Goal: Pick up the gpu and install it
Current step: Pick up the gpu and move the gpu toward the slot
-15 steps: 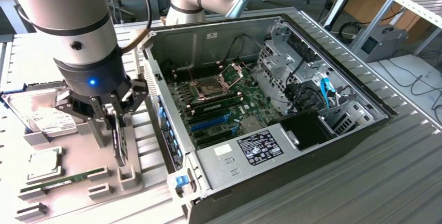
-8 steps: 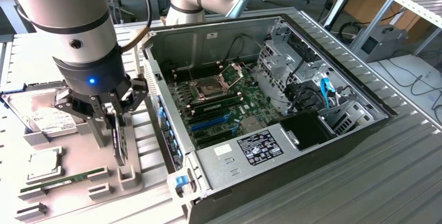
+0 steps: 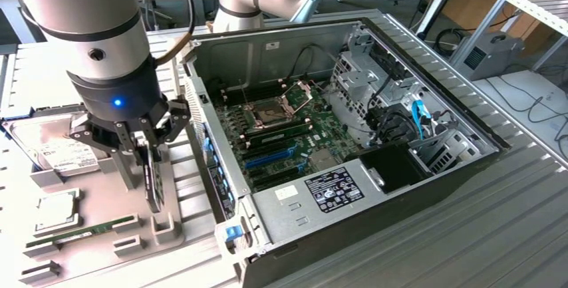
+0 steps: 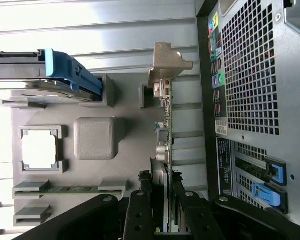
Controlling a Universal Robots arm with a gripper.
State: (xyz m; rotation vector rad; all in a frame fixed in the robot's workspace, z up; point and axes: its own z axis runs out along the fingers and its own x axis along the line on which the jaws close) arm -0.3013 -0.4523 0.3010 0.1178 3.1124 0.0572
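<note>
The gpu stands on edge as a thin dark card over the grey parts tray, at the exterior view's left of the open computer case. My gripper comes down from above, shut on the card with a finger on each face. The wrist view has the gpu edge-on, its silver end bracket far from my gripper. Whether its lower edge is clear of the tray's holder blocks I cannot tell.
On the tray lie a hard drive, a CPU and a RAM stick. Inside the case the motherboard faces up with a blue slot. The case's perforated rear wall is close beside the card.
</note>
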